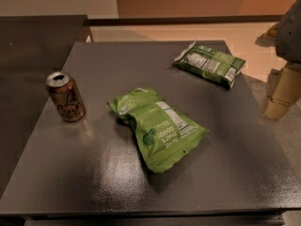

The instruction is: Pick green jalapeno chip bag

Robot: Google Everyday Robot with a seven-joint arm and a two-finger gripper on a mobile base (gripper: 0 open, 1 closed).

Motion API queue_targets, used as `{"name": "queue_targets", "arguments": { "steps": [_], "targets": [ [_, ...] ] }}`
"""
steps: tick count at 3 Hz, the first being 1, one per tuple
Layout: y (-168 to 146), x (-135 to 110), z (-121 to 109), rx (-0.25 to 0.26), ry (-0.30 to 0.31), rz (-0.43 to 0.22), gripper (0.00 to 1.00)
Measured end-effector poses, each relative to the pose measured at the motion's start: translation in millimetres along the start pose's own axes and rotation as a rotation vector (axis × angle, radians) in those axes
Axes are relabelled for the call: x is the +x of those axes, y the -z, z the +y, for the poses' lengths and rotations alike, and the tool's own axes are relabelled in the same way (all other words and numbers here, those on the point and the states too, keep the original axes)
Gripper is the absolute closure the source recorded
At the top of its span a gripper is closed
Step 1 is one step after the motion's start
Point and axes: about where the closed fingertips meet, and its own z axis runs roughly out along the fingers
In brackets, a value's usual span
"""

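the green jalapeno chip bag (210,64) lies flat at the far right of the dark desk (84,173), with its white nutrition panel facing up and its right end close to the desk's right edge. it is well apart from the larger lime-green bag (157,126) in the middle of the desk and from the copper-coloured soda can (65,97) standing upright at the left. the bag looks light and soft: thin crinkly film, probably a little puffed with air, with brittle chips inside that a hard squeeze would crush. the film is likely slippery, and on this glossy desk the bag may skid away if pushed from one side only. the best hold seems to be across its narrow width near the middle, where the film can bunch between the jaws, or else a pinch on one of the white sealed edges, which are flatter and stiffer. the gripper (281,94) hangs at the right edge of the view, beyond the desk's right side and somewhat nearer than the bag, clearly apart from it. how far open the jaws stand cannot be told from here; nothing shows in their hold, and they touch nothing on the desk.
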Motion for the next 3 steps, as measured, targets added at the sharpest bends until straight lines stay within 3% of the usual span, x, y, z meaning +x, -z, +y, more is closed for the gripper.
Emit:
{"name": "queue_targets", "arguments": {
  "steps": [2, 3],
  "targets": [
    [-8, -4, -10, -0.001, -0.016, -0.004, 0.0],
    [-25, -5, -34, 0.01, -0.066, -0.031, 0.0]
  ]
}}
